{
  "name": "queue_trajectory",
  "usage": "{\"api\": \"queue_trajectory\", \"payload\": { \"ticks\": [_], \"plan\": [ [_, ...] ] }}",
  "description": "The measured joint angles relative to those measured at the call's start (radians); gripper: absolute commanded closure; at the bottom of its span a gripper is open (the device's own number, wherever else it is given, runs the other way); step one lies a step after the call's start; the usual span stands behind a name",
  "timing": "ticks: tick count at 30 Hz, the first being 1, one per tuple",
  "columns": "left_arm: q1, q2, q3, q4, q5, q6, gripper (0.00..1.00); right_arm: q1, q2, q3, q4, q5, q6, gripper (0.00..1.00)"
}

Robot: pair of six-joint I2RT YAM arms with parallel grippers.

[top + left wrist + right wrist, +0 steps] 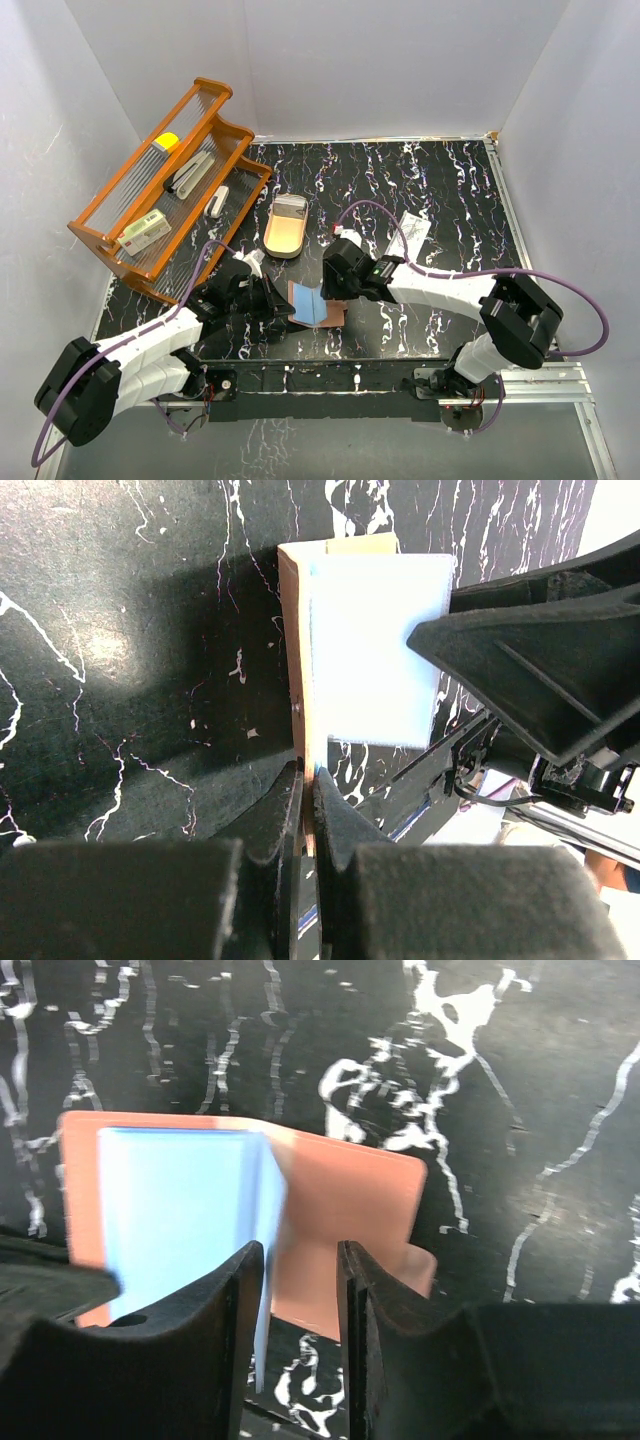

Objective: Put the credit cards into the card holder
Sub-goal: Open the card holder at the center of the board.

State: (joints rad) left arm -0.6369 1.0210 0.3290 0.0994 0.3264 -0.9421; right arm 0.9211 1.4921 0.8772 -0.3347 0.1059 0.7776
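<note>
The card holder [337, 315] is seen lying open on the black marbled surface [440, 190], near its front edge, between the two arms. Its edge on the L arm's side is pinched by the L jaws, which are closed tight on it in the L wrist view. The holder's own pale blue inner leaf is seen lying over the half of the holder nearer the L arm. The R jaws are held narrowly apart just over the holder, w/ the blue leaf's edge just inside the gap, beside one finger [235, 1320]; the leaf is not squeezed between them. A white printed card [413, 228] is seen on the surface further back, well apart from the holder. A tan oval tray [286, 225] is seen behind the holder. An orange wire rack [165, 195] is seen at the back L, w/ a cream box [145, 232] in it.
</note>
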Motion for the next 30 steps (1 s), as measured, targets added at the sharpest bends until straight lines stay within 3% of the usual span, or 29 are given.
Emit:
{"api": "queue_trajectory", "payload": {
  "ticks": [15,22,30],
  "plan": [
    [0.000,-0.004,0.000,0.000,0.002,-0.003,1.00,0.002,-0.053,0.039,-0.245,0.138,-0.007,0.65],
    [0.000,0.015,0.000,0.037,0.003,-0.023,1.00,0.039,-0.183,0.065,-0.175,0.104,0.037,0.65],
    [0.000,0.034,0.000,0.054,0.001,-0.038,1.00,0.058,-0.115,0.016,-0.015,0.016,0.049,0.63]
  ]
}}
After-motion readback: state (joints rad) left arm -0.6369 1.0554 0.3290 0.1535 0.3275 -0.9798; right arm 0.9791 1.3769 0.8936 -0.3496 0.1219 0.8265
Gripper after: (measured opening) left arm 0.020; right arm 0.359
